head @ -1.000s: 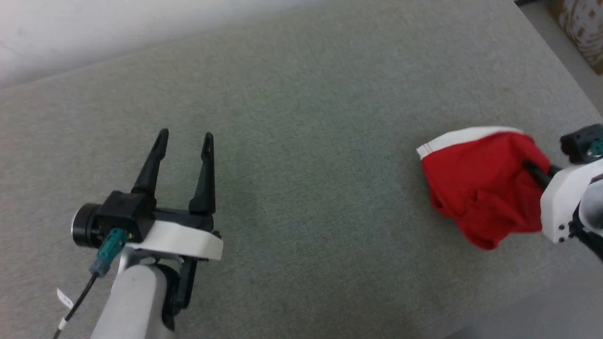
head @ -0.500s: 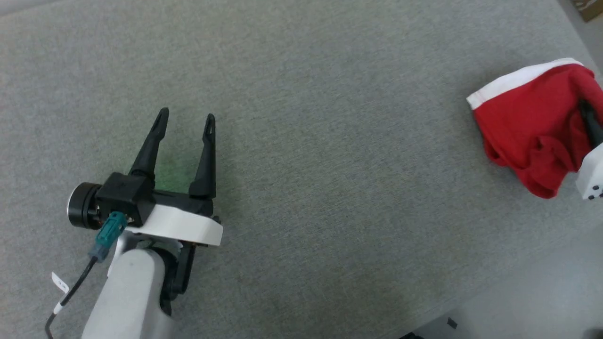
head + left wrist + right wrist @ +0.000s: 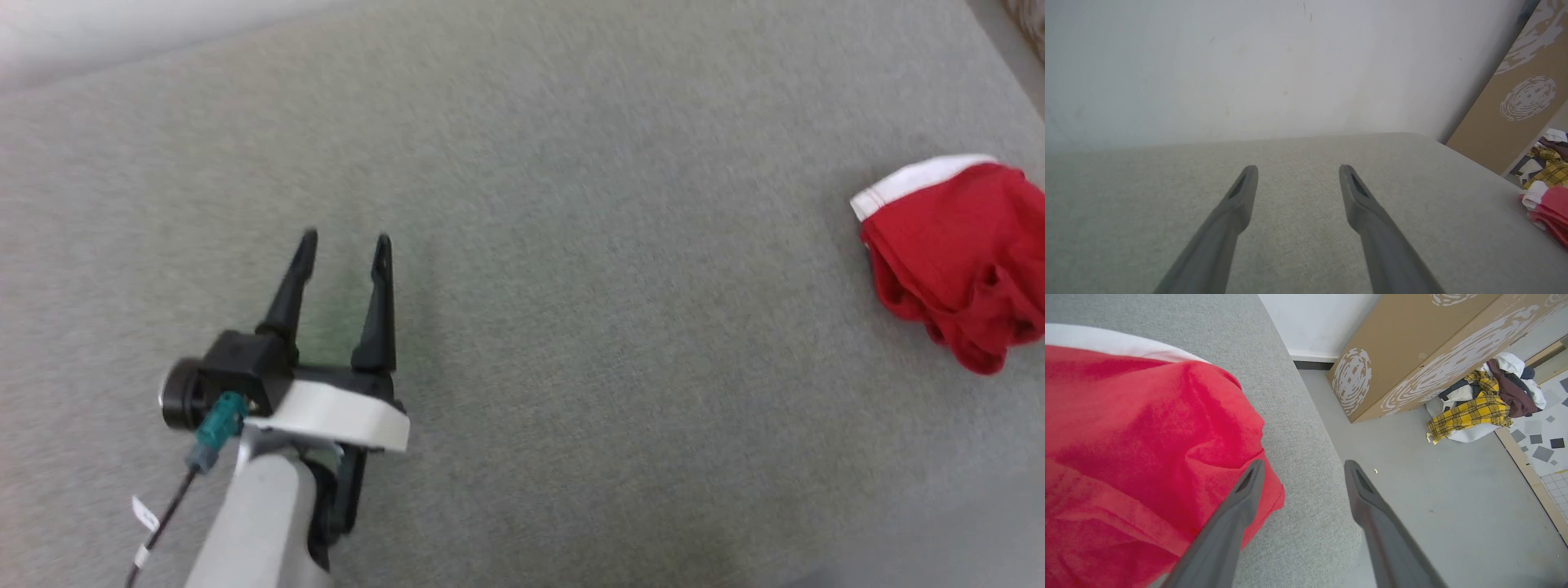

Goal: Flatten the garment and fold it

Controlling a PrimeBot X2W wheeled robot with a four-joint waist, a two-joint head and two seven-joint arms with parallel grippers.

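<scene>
Grey fabric surface point(image 3: 571, 245) takes up nearly all of the head view. The left gripper point(image 3: 345, 239) sits at lower left over bare cloth, its two dark fingers spread wide w/ nothing btw them. The garment point(image 3: 955, 253) lies well apart from it at the far right edge: a crumpled red heap w/ a white band point(image 3: 914, 181) along its upper side, partly cut off by the frame.

Left wrist view adds the bg. A white wall point(image 3: 1249, 61) rises behind the surface's far edge, and the left gripper point(image 3: 1298, 169) is held wide above the cloth. A corner of the garment point(image 3: 1549, 208) peeks in at right, w/ a cardboard box point(image 3: 1515, 102) w/ white swirl print and a pile of clothes point(image 3: 1545, 167) beyond it.

Right wrist view gives the close look. The garment point(image 3: 1147, 437) is wrinkled, w/ the white band point(image 3: 1106, 341) at top, and lies near the surface's rounded edge. The right gripper point(image 3: 1304, 463) has its fingers wide apart, nothing clamped. One finger crosses the red hem in the picture, contact can't be told; the other hangs over the surface edge & the grey floor point(image 3: 1433, 498). The cardboard box point(image 3: 1412, 347) stands on that floor, and the pile of clothes point(image 3: 1482, 404) beside it incl. a yellow plaid piece
</scene>
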